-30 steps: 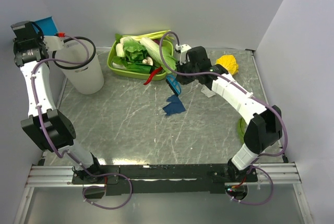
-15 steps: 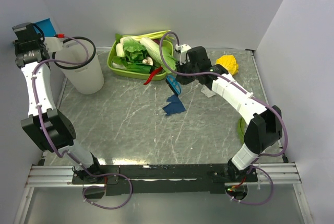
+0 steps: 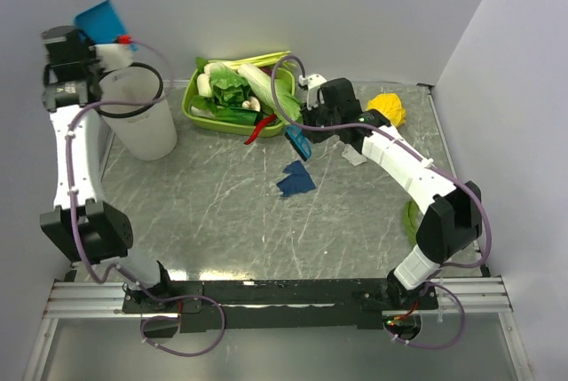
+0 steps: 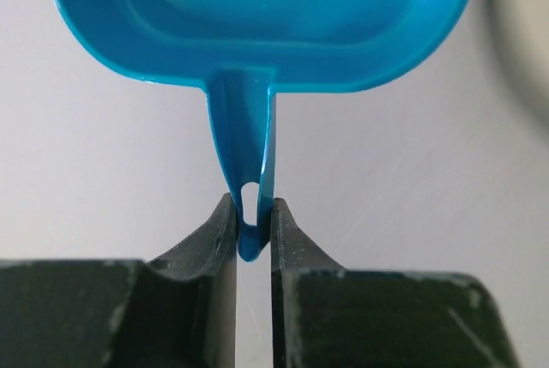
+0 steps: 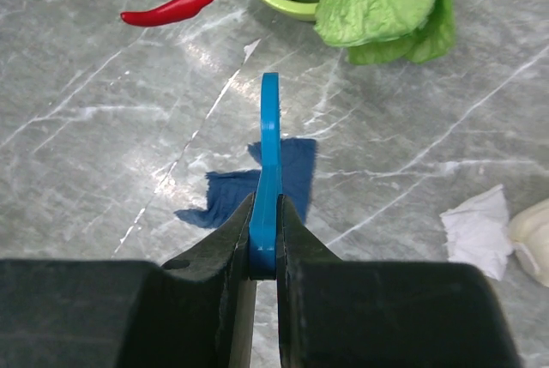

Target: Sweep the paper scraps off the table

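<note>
Blue plastic sits in both grips. At the far-left corner the left gripper pinches the handle of the dustpan, which is held high over the white bucket. Near the middle of the table, some way in front of the lime-green tray, lies a dark blue scrap. The right gripper is clamped on a thin blue sweeper above it. Further right lies a white scrap. By my judgement at least these two remain to be swept.

one blue scrap, one white scrap, one bucket
</note>
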Tool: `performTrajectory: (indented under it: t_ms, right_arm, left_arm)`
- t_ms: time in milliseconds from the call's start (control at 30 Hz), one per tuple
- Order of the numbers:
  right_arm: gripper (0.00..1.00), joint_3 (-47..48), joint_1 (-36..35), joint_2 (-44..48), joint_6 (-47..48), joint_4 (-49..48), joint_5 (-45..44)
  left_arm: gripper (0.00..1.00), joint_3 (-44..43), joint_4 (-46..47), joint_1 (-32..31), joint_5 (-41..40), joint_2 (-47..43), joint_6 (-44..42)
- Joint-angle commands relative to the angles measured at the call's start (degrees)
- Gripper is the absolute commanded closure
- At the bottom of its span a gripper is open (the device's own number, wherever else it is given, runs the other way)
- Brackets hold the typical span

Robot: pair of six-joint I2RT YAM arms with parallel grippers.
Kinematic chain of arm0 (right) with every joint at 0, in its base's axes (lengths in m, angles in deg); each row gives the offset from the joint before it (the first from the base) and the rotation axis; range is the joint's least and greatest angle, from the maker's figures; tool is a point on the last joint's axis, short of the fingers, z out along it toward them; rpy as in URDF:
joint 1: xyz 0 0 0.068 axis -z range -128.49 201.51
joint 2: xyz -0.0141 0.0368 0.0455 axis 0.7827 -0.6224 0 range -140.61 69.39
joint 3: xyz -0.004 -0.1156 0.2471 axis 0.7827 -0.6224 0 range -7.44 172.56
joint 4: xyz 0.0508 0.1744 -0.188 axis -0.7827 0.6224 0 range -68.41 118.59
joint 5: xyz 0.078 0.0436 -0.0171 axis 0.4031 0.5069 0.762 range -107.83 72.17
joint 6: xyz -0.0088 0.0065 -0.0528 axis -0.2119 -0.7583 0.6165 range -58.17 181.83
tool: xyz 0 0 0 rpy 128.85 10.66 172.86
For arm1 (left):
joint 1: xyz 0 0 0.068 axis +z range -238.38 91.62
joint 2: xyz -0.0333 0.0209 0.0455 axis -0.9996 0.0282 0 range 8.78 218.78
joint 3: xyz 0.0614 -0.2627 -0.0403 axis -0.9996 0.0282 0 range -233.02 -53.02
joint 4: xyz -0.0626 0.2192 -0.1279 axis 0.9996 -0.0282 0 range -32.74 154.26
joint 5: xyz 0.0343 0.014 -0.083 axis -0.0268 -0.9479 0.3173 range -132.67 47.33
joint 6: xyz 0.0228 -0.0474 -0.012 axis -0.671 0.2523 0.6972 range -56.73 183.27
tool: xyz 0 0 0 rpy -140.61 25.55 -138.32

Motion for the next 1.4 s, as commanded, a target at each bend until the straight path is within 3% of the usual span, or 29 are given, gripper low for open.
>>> performTrajectory:
  t_ms: [0, 133, 267, 467, 600, 733, 1000, 1200, 1300, 1367]
  right_arm:
    - [1.00, 0.7, 2.3, 6.3, 1.1, -1.4, -0.7]
    - [1.00, 0.3, 6.2, 9.7, 1.3, 0.8, 1.0]
    - [1.00, -3.4, 10.8, 17.1, 8.2, 4.6, 0.0]
    - [1.00, -12.4, 19.4, 29.8, 12.5, 14.3, -4.8]
    - [1.00, -16.7, 24.3, 35.9, 15.2, 25.6, -8.8]
    - [1.00, -24.4, 30.1, 42.2, 22.9, 29.4, -18.1]
    - [1.00, -34.7, 50.4, 39.7, 30.9, 27.1, -24.1]
    - [1.00, -36.0, 50.3, 33.6, 27.9, 24.5, -17.2]
    - [1.00, -33.1, 44.2, 28.5, 23.7, 26.6, -10.3]
    - [1.00, -31.0, 34.8, 25.6, 22.0, 27.7, -9.5]
  left_arm:
    - [0.99, 0.7, -2.9, -11.5, 4.4, -9.8, 13.6]
    - [0.99, 10.2, -9.3, -23.5, 6.2, -15.4, 20.6]
    - [0.99, 16.4, -18.3, -34.8, 13.6, -19.2, 28.3]
    - [0.99, 27.0, -31.0, -43.8, 27.1, -20.0, 36.3]
    - [0.99, 36.3, -27.4, -46.6, 27.2, -19.8, 39.9]
    - [0.99, 46.2, -20.7, -47.4, 25.8, -19.1, 42.3]
    - [0.99, 55.1, -10.2, -47.7, 16.4, -11.0, 44.9]
    - [0.99, 55.2, -9.3, -47.7, 14.6, -9.7, 46.3]
    - [0.99, 55.1, -10.9, -47.7, 14.9, -8.7, 47.4]
    - [0.99, 55.3, -11.5, -47.7, 14.7, -8.3, 48.0]
